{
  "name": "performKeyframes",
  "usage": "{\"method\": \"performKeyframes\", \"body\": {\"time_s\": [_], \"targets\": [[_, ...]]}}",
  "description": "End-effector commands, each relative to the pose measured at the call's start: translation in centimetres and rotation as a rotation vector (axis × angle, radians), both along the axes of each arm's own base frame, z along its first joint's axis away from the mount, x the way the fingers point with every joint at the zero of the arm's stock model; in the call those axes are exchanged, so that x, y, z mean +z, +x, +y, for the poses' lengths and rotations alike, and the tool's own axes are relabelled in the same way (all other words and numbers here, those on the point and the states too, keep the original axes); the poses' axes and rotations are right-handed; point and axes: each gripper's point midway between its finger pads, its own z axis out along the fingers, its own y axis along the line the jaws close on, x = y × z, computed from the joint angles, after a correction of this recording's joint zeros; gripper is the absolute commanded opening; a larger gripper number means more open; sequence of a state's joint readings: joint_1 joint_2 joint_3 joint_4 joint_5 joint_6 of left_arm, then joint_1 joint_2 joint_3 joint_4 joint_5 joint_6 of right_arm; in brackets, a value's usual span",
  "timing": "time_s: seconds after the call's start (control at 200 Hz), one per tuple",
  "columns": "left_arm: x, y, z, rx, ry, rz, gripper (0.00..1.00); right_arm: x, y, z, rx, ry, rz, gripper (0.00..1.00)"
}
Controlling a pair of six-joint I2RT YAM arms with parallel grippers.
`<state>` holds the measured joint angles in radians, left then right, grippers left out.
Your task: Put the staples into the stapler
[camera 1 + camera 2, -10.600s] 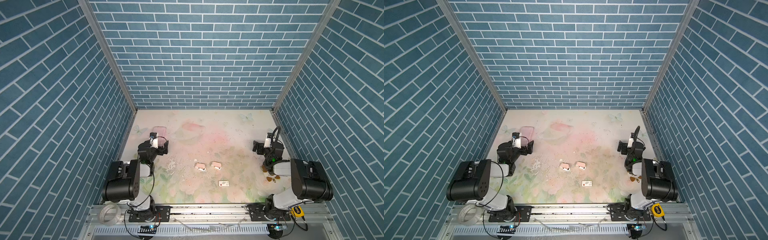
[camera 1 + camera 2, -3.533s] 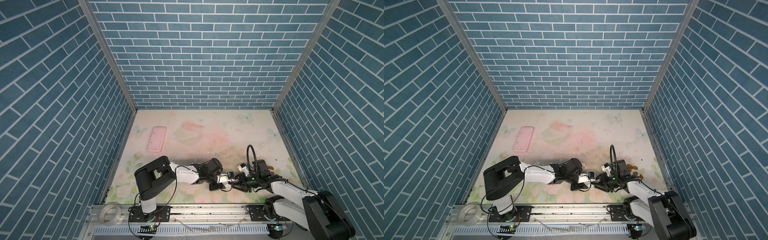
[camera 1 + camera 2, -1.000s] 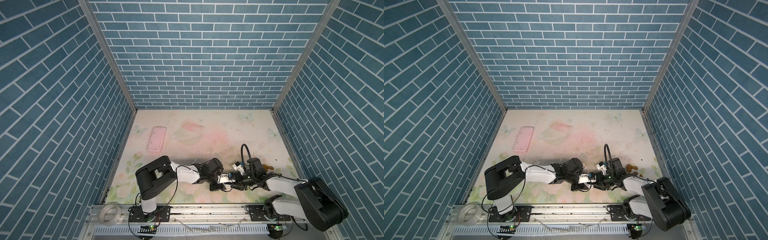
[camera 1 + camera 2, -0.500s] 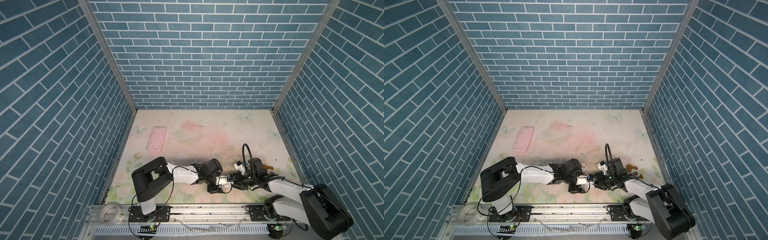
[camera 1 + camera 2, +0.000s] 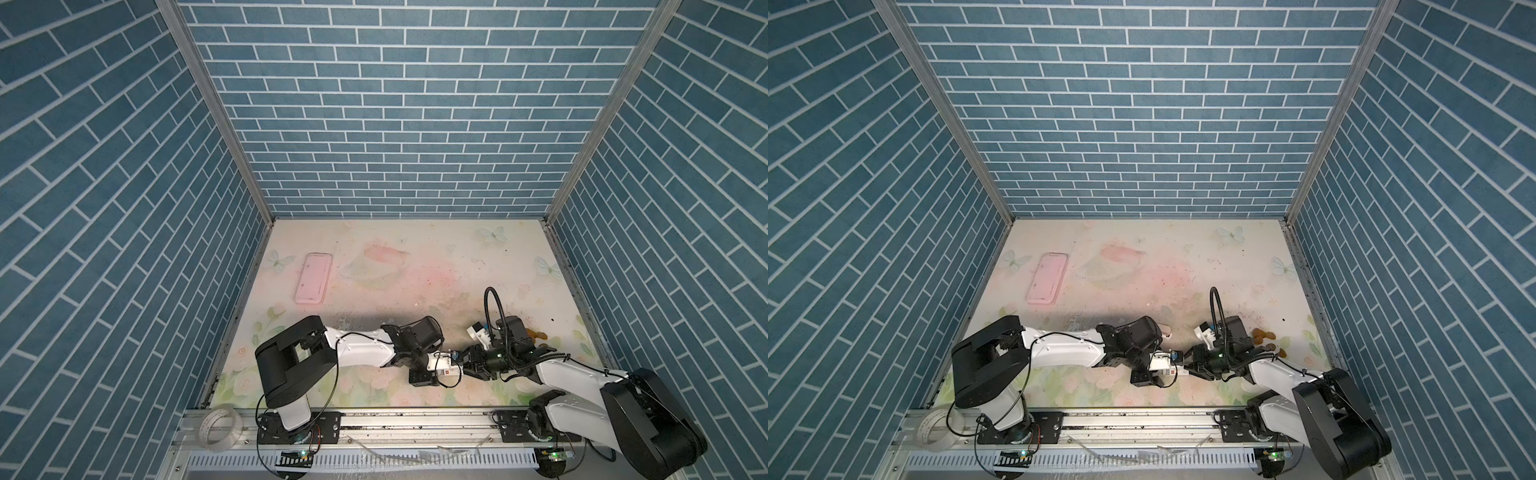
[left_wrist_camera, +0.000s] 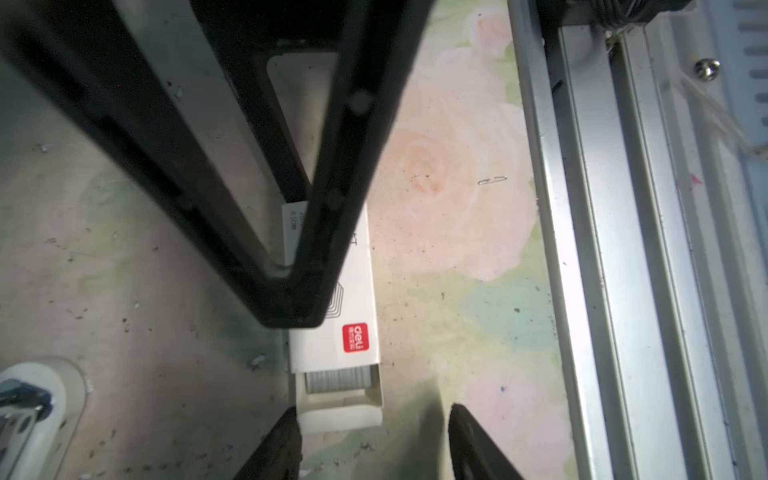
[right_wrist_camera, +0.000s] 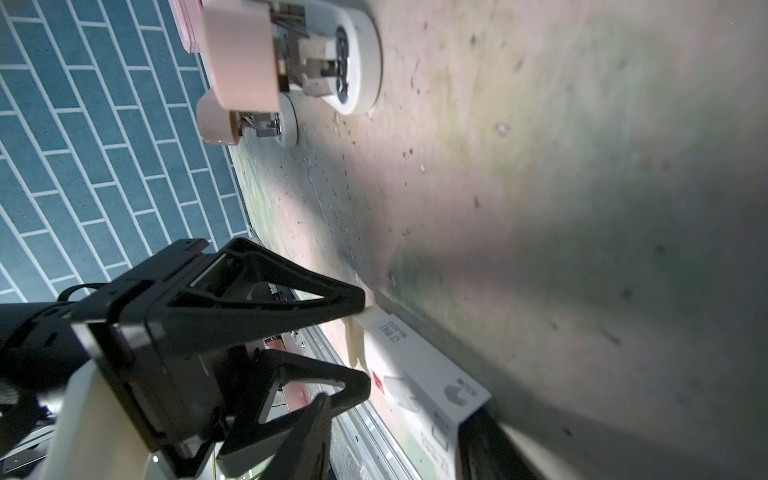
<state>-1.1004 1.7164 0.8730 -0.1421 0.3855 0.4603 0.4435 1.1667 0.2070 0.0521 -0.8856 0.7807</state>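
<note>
Staplers [image 7: 245, 62], two; staples tray [image 6: 340, 415], one.

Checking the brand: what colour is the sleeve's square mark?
The square mark is red, clearest in the left wrist view.

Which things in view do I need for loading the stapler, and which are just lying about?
Needed: staples in their tray, partly out of the sleeve; one stapler; a second stapler.
Lying about: flat pink case, tape roll, brown bits, one loose staple.
</note>
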Motion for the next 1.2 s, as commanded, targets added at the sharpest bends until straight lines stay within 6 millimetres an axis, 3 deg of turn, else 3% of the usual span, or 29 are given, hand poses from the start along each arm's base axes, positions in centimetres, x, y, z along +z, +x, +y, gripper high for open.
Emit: {"method": "performKeyframes", "body": {"time_s": [0.0,0.765,0.9,1.195], "targets": [[0.0,0.2,-0.4,0.007,0.007,0.007,0.58,-0.5,0.2,-0.4,0.002,-0.048,-0.017,0.50],[-1.0,0.3,-1.1,0.008,0.004,0.023,0.40,-0.3,-0.2,-1.2,-0.027,-0.080,-0.043,0.49],[-1.2,0.3,-0.8,0.005,0.014,0.014,0.35,0.1,-0.1,-1.3,-0.034,-0.074,-0.065,0.43],[-1.0,0.4,-0.7,0.006,0.014,0.007,0.38,-0.5,-0.5,-1.7,-0.042,-0.094,-0.056,0.40]]}}
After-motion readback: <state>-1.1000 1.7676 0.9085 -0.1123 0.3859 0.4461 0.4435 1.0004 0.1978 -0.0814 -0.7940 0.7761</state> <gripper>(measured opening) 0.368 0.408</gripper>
